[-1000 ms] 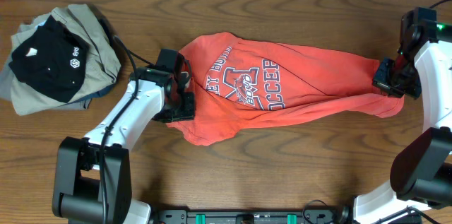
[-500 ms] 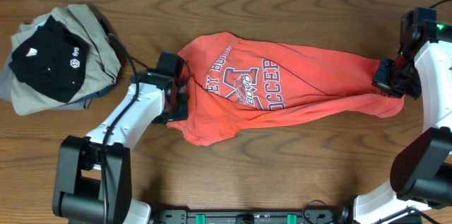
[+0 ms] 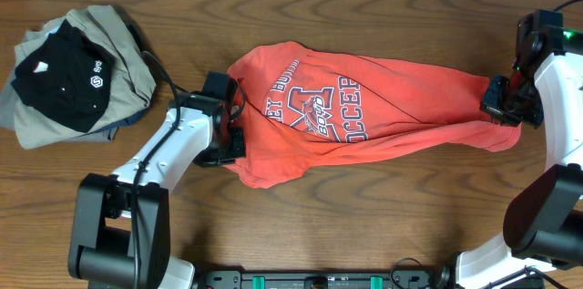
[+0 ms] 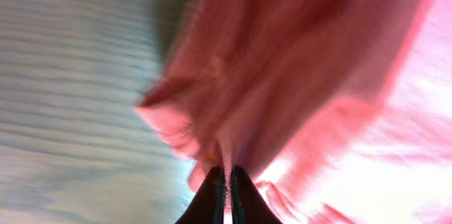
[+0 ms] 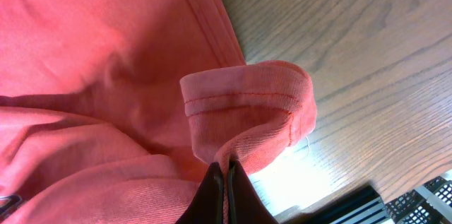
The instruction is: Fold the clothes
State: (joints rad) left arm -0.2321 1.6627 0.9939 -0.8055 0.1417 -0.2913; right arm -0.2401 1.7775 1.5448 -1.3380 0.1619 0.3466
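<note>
Coral T-shirt point(image 3: 364, 111) lies mid-frame on desk point(image 3: 364, 216); left claw point(image 3: 235, 127) pinched shut on its left edge, right claw point(image 3: 498, 107) clamped on hem, far right.

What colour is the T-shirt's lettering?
The lettering on the T-shirt is white, dark-edged; overhead view shows it best.
</note>
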